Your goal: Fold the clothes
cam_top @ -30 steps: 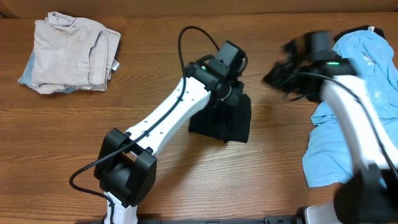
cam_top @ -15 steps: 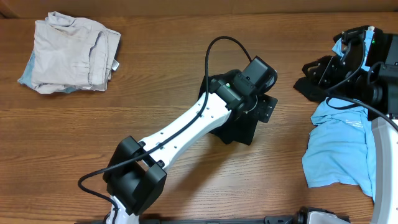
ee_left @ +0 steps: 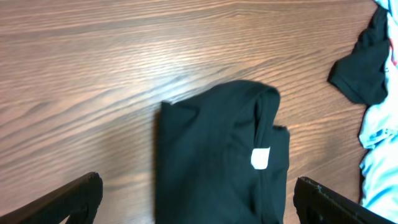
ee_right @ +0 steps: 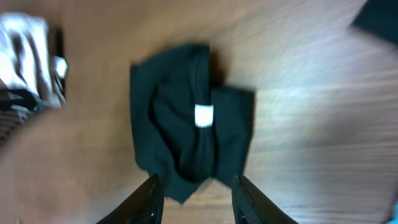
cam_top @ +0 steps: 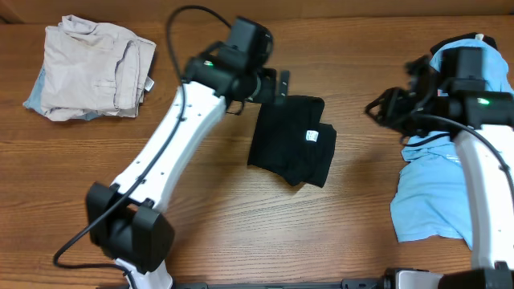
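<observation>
The clothes in play are a black T-shirt (cam_top: 289, 143), folded into a compact bundle on the table with its small white label (cam_top: 312, 136) facing up. My left gripper (cam_top: 281, 86) hovers just behind the bundle's back left corner, open wide. In the left wrist view the black T-shirt (ee_left: 214, 155) lies below and between the spread fingers (ee_left: 65, 200), untouched. My right gripper (cam_top: 384, 108) hangs to the right of the bundle, well apart from it. The right wrist view shows the right gripper (ee_right: 198, 190) open and empty, with the black T-shirt (ee_right: 180, 124) beyond it.
A cream-beige garment (cam_top: 92, 68) lies bunched at the back left. Light blue shirts (cam_top: 450, 172) are heaped along the right edge, under my right arm. Bare wood surrounds the black bundle.
My left arm has swung off the black T-shirt to the back left and its jaws have opened wide. The right gripper has opened. The folded bundle now lies uncovered.
</observation>
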Controlling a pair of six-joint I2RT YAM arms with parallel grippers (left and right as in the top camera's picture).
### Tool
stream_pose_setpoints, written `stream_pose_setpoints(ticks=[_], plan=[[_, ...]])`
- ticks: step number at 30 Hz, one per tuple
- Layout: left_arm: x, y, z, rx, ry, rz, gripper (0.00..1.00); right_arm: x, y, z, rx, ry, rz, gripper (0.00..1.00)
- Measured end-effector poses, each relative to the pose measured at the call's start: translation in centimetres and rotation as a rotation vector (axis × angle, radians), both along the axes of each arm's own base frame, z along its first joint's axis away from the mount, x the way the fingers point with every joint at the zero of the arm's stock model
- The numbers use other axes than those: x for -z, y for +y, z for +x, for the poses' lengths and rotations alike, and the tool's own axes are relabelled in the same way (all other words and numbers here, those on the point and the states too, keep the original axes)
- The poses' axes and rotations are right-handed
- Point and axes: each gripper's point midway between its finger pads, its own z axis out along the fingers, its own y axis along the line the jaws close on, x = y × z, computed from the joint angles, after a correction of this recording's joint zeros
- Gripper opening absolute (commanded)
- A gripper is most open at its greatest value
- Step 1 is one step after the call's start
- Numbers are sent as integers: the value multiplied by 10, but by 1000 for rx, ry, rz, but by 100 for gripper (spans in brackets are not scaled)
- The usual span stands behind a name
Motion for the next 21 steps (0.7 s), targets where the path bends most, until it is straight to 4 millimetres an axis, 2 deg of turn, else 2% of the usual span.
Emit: stream_pose_setpoints(ticks=[3, 6, 12, 21], plan=[[1, 7, -9, 5, 32, 21, 100, 25, 18, -10, -60, 76, -1, 41], [5, 7, -17, 28, 55, 44, 100, 41, 30, -21, -99, 125, -3, 42], [7, 10, -20, 41, 63, 65, 100, 59, 38, -33, -120, 174, 0, 46], [11, 12, -22, 42, 75, 81, 100, 105, 61, -56, -155, 235, 75, 49]])
